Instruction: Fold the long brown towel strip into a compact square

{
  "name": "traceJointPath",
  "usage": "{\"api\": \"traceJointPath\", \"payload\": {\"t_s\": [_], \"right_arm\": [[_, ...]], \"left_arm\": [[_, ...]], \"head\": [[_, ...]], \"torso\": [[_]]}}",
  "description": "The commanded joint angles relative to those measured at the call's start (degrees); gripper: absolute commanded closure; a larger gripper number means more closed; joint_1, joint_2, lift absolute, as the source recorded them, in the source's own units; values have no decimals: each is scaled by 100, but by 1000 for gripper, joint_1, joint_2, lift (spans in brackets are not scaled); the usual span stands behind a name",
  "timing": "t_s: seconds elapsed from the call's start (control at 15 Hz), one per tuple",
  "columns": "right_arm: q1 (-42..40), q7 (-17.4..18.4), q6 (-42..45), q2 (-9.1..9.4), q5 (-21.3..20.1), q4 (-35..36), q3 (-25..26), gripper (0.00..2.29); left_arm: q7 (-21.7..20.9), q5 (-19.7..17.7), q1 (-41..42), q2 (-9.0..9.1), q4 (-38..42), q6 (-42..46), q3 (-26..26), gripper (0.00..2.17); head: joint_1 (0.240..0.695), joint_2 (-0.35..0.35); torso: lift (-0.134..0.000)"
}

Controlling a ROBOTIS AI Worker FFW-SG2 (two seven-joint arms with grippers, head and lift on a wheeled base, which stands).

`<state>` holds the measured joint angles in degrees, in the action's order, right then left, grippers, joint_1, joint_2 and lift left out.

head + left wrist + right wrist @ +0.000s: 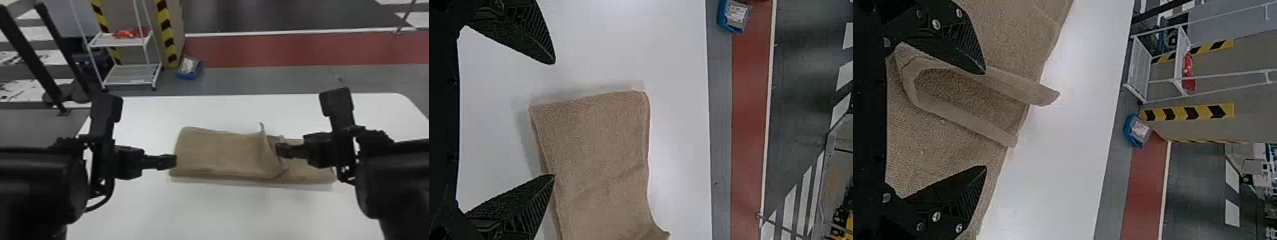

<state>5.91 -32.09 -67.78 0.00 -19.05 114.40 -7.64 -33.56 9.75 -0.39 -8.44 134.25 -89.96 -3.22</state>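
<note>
The long brown towel strip [220, 153] lies partly doubled on the white, flat-topped bench [223, 210], its upper layer ending in a raised, curled edge [266, 153] near the right gripper [986, 120]. The black, ridged fingers of both that gripper and the left gripper [554, 119] are spread, gripping nothing. The step seems to be settling this fold: best pinch only the upper layer, ease it straight along the strip until the long sides match, then lower and smooth it before folding again.
</note>
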Motion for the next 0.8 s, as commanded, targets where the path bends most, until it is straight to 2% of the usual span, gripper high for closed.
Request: {"api": "traceJointPath", "payload": {"t_s": [0.0, 0.2, 0.4, 0.73], "right_arm": [[59, 19, 67, 5, -170, -278, -115, 232], [217, 28, 208, 5, -363, -700, -221, 232], [270, 89, 137, 5, -662, -735, -370, 232], [261, 248, -654, 5, -881, -665, -458, 232]], "left_arm": [[-10, -17, 65, -17, -4, -7, -91, 80], [-10, -34, 92, -17, -4, -7, -100, 80], [-10, -34, 101, -17, -22, -7, -126, 80], [-45, -105, 92, -26, -119, -7, -249, 80]], "head": [[695, 110], [695, 117], [695, 117], [695, 110]], "torso": [[-128], [-128], [-128], [-128]]}}
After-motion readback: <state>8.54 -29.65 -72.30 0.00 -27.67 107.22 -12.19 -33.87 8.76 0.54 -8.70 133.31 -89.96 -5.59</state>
